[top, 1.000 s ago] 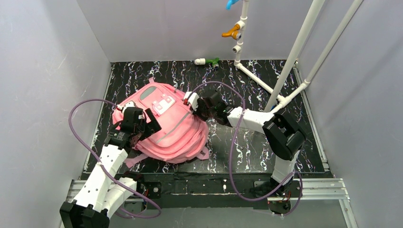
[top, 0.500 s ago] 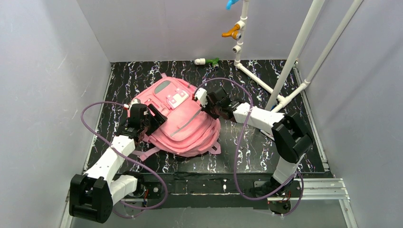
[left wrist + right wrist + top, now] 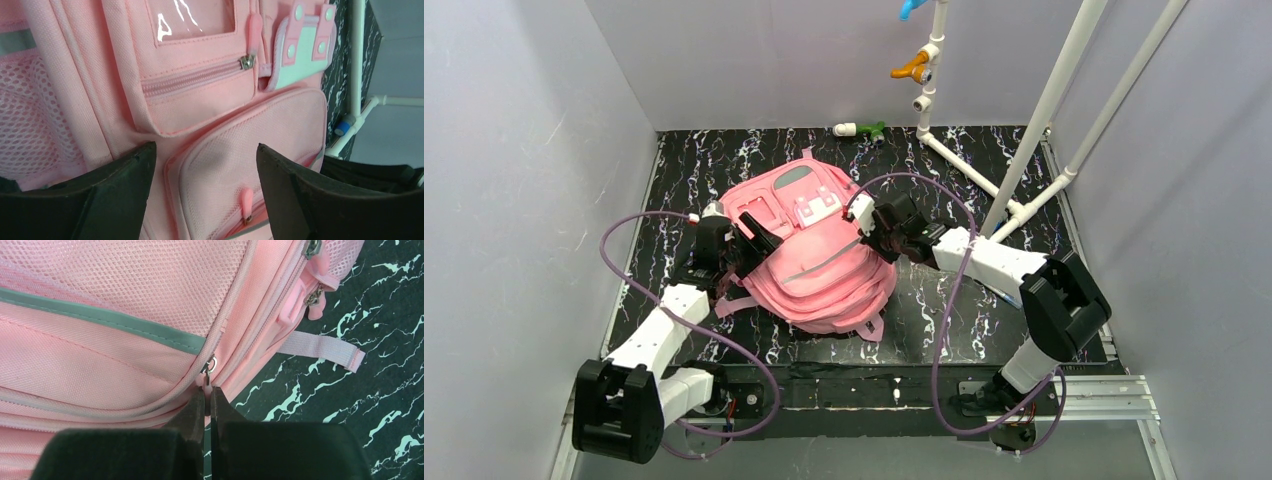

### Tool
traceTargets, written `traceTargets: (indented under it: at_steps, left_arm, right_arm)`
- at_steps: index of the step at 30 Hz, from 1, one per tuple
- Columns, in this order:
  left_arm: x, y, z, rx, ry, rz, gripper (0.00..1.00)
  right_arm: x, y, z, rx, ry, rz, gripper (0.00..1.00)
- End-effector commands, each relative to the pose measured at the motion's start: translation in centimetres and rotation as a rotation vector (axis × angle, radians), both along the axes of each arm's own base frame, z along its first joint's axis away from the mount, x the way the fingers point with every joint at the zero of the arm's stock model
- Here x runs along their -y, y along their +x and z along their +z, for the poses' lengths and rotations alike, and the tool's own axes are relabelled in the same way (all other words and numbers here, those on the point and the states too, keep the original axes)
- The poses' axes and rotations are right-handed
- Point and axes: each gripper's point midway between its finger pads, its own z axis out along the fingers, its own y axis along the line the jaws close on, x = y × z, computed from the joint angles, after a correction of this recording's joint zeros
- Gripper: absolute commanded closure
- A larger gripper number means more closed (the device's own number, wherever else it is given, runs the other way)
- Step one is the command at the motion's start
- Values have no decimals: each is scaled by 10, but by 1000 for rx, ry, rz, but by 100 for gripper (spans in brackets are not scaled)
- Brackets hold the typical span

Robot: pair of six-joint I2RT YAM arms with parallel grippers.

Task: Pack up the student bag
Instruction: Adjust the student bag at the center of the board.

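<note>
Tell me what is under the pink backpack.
The pink backpack lies flat on the black marbled mat, which shows all around it. A pink strap pokes out from beneath its near edge. Anything else underneath is covered by the bag itself.

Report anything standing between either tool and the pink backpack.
Nothing visible does. The right tool is shut on a zip pull of the backpack; the left tool hangs open over its front pockets.

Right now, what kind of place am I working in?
Probably a lab test cell, not a classroom: plain grey walls box in a black marbled table holding the student bag; white PVC pipes with coloured valves stand behind.
</note>
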Motion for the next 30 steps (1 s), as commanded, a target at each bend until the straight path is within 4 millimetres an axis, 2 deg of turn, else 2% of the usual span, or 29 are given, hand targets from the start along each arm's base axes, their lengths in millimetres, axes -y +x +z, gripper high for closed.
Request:
traceTargets:
  at_steps: [1, 5, 8, 11, 14, 17, 21, 24, 27, 30]
  left_arm:
    - [-10, -41, -17, -142, 115, -90, 26]
    - [-10, -41, 9, -57, 227, -223, 25]
    - [12, -37, 30, 41, 235, -397, 24]
    - [42, -33, 38, 78, 181, -537, 24]
    - [68, -15, 50, 101, 106, -578, 27]
    - [93, 16, 52, 134, -31, -560, 31]
    - [107, 55, 31, 32, -98, -490, 39]
    - [97, 74, 3, -19, -67, -374, 41]
    - [77, 79, -21, -55, -27, -242, 42]
    - [67, 72, -34, -84, -5, -189, 43]
  right_arm:
    - [-31, 16, 14, 40, 82, 63, 99]
    - [-47, 30, 20, 35, 73, 84, 99]
    - [-53, 31, 26, 38, 105, 87, 99]
    - [-54, 25, 27, 32, 147, 85, 99]
    - [-51, 21, 24, 34, 162, 80, 99]
    - [-47, 19, 21, 25, 148, 67, 99]
    - [-39, 18, 21, 15, 114, 45, 99]
    - [-30, 14, 18, -13, 63, 24, 99]
    - [-21, 3, 11, -41, 22, 37, 99]
    - [-9, 0, 5, -21, -10, 20, 95]
